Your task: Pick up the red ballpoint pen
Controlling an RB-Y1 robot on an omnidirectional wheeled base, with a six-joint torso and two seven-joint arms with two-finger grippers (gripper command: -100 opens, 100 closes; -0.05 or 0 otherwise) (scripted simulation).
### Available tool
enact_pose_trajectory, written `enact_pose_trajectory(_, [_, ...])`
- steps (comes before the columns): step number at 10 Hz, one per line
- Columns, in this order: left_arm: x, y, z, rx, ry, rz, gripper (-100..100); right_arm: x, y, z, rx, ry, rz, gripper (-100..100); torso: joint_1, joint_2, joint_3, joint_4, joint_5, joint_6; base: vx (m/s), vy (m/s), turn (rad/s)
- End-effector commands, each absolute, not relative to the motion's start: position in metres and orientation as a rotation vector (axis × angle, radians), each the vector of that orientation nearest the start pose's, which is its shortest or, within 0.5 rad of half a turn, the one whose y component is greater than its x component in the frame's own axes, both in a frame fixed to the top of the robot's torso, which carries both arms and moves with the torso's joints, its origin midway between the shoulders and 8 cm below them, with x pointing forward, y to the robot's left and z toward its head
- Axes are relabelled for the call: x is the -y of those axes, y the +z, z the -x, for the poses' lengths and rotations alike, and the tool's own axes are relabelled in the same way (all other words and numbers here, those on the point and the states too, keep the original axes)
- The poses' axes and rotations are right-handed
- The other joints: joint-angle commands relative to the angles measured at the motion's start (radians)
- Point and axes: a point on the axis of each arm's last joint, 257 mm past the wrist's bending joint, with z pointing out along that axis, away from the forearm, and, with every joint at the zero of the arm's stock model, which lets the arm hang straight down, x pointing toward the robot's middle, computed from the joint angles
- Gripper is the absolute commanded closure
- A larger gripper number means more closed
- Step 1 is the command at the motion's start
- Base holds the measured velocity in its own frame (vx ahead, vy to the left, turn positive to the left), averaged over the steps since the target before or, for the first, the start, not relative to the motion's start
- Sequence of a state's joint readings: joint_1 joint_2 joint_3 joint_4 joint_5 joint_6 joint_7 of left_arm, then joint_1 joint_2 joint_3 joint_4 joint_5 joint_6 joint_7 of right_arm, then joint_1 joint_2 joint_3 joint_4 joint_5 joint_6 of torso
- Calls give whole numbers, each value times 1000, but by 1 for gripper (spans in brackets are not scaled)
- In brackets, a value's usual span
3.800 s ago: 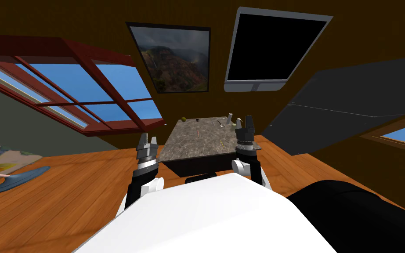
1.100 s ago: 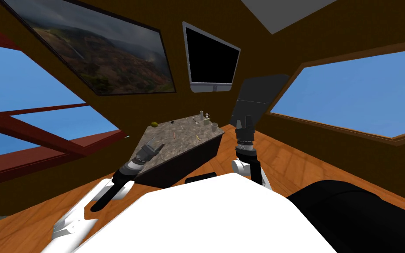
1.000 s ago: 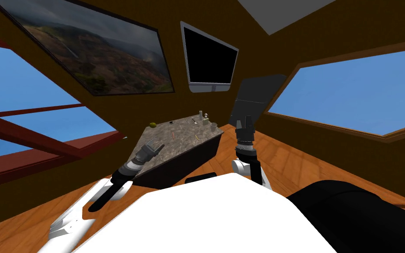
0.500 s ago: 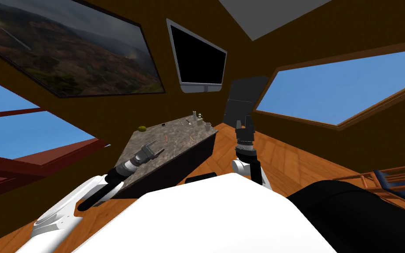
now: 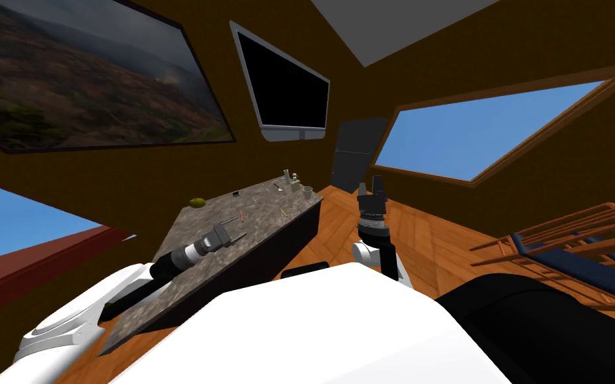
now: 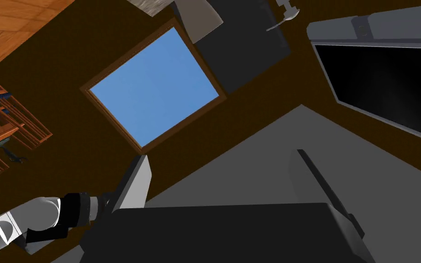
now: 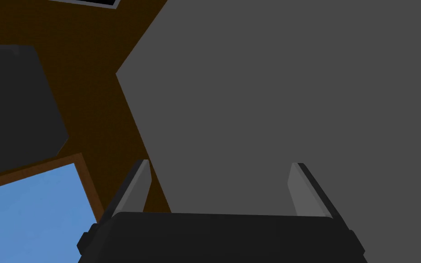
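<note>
1. Over the last few seconds my base and head swing round and close in, so the table [image 5: 186, 273] now sits nearer and towards my left, and the left arm has reached out over its mottled stone top
2. The right arm stands upright beside the table's far corner; the right gripper [image 5: 374, 184] is held clear of the table, its blades spread wide in its own wrist view
3. The left gripper [image 5: 236, 235] hovers low over the table top with its fingers [image 6: 137, 182] apart and nothing between them
4. The red pen [image 5: 241, 217] lies flat on the table just beyond the left gripper's tips, not touched; a yellow pen [image 5: 283, 212] lies further along, well apart from it
5. Risk, as I judge it: the left wrist view looks across the room, not down at the table, so the blades seem nearly level with the top; closing from this pose could miss the thin pen, or a blade could nudge it and send it rolling
6. No brand, label or writing can be read anywhere
</note>
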State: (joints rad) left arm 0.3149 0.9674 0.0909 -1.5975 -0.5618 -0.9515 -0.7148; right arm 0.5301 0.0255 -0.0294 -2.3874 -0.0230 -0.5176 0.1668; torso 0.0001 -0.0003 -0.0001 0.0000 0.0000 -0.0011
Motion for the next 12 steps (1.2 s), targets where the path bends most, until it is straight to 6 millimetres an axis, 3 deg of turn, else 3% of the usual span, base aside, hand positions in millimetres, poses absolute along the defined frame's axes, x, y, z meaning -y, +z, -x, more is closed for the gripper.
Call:
enact_pose_trajectory(1, [-335, -183, -375, -1321, -161, -1173, -100, 291, 66, -313, -547, 1138, -548, 0, 0, 0, 0, 0, 0, 0, 12, -18, -357])
enact_pose_trajectory(6, [-376, -222, -364, -1377, -61, -1415, -100, 291, 66, -313, -547, 1138, -548, 0, 0, -1, 0, 0, 0, 1, 17, -10, -197])
enact_pose_trajectory(12, [-442, -267, -335, -1448, 33, -1742, -100, 291, 66, -313, -547, 1138, -548, 0, 0, -1, 0, 0, 0, 0, 19, -2, -205])
